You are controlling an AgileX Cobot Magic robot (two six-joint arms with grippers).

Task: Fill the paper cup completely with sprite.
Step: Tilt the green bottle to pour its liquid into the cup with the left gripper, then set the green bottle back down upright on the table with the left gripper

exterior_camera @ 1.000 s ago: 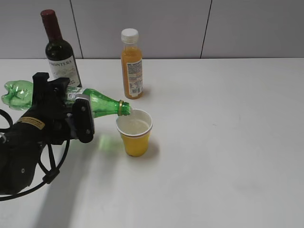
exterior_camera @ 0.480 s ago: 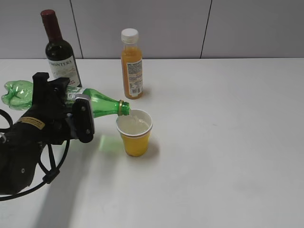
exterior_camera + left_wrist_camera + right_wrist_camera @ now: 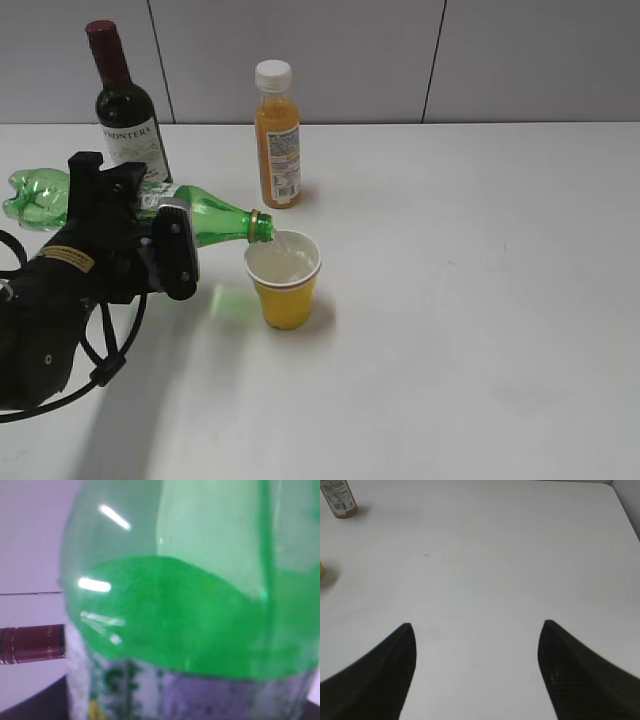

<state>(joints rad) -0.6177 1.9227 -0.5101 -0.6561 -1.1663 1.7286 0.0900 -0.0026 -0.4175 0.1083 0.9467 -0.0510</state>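
Observation:
The yellow paper cup (image 3: 284,281) stands upright on the white table, holding clear fizzy liquid near its rim. My left gripper (image 3: 150,225) is shut on the green sprite bottle (image 3: 215,221), which lies tipped almost level, its open mouth over the cup's left rim. A thin stream runs from the mouth into the cup. The bottle's green wall and pale label fill the left wrist view (image 3: 200,630); the jaws' dark edges show at its bottom corners. My right gripper (image 3: 476,626) is open and empty over bare table, out of the exterior view. A sliver of the cup shows at the right wrist view's left edge (image 3: 322,570).
A dark wine bottle (image 3: 125,105) stands at the back left, just behind the left arm; its neck shows in the left wrist view (image 3: 30,644). An orange juice bottle (image 3: 277,135) with a white cap stands behind the cup; its base shows in the right wrist view (image 3: 339,499).
The sprite bottle stays tipped over the cup and keeps pouring. The arms have not visibly moved.

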